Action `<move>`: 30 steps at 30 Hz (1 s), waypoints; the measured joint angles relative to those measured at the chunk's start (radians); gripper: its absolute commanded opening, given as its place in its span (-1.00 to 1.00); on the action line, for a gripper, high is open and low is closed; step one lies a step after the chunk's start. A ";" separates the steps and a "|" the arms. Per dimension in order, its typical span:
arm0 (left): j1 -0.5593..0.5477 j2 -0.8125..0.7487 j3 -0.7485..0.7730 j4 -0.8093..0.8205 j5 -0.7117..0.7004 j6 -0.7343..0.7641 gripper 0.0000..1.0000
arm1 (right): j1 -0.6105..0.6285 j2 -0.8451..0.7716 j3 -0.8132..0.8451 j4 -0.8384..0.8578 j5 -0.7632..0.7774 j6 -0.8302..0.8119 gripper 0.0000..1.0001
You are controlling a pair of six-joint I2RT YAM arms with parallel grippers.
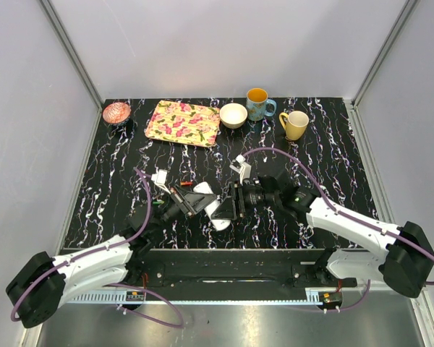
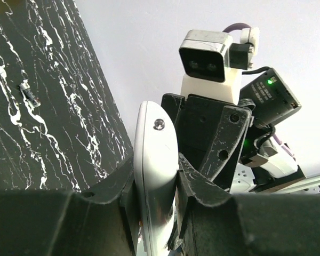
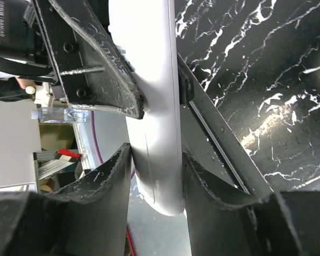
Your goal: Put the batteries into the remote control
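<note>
The white remote control [image 1: 215,211] is held up between both arms over the near middle of the black marbled table [image 1: 325,144]. My left gripper [image 1: 200,199] is shut on one end of it. In the left wrist view the remote control [image 2: 154,154] stands edge-on between the fingers of the left gripper [image 2: 156,186], which press both its sides. My right gripper [image 1: 235,202] comes from the other side. In the right wrist view the right gripper [image 3: 156,170] has both fingers against the rounded end of the remote control [image 3: 149,80]. A small dark battery [image 2: 29,93] lies on the table.
Along the far edge stand a pink bowl [image 1: 116,112], a floral tray [image 1: 182,123], a white bowl [image 1: 233,115], a blue mug [image 1: 258,104] and a yellow mug [image 1: 295,124]. Grey walls close in the table on three sides.
</note>
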State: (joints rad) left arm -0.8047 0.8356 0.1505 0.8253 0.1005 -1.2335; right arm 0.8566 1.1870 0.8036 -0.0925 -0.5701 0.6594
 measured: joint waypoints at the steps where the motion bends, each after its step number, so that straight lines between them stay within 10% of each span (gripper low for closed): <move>1: 0.000 0.002 0.000 0.008 0.000 -0.002 -1.00 | -0.004 0.000 -0.004 0.012 -0.011 0.009 -0.72; 5: 0.000 0.008 0.000 0.048 0.002 -0.010 -1.00 | -0.015 0.003 -0.028 0.087 -0.058 0.043 -1.00; 16: 0.000 0.007 -0.011 0.069 -0.008 -0.037 -1.00 | -0.016 -0.003 -0.051 0.145 -0.112 0.071 -0.97; 19: 0.000 0.001 -0.014 0.084 -0.007 -0.043 -1.00 | -0.017 -0.023 -0.051 0.137 -0.112 0.071 -0.09; 24: 0.000 -0.002 -0.014 0.082 -0.009 -0.039 -1.00 | -0.019 -0.027 -0.051 0.132 -0.110 0.083 0.46; 27: 0.000 -0.003 -0.014 0.075 -0.012 -0.039 -1.00 | -0.020 -0.034 -0.051 0.129 -0.103 0.089 0.36; 30: 0.000 -0.005 -0.014 0.059 -0.014 -0.035 -1.00 | -0.021 -0.038 -0.051 0.127 -0.104 0.094 -0.39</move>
State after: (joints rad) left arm -0.8047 0.8303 0.1364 0.8845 0.0864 -1.2682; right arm 0.8356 1.1492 0.7525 0.0345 -0.6739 0.7536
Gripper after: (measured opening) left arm 0.300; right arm 0.633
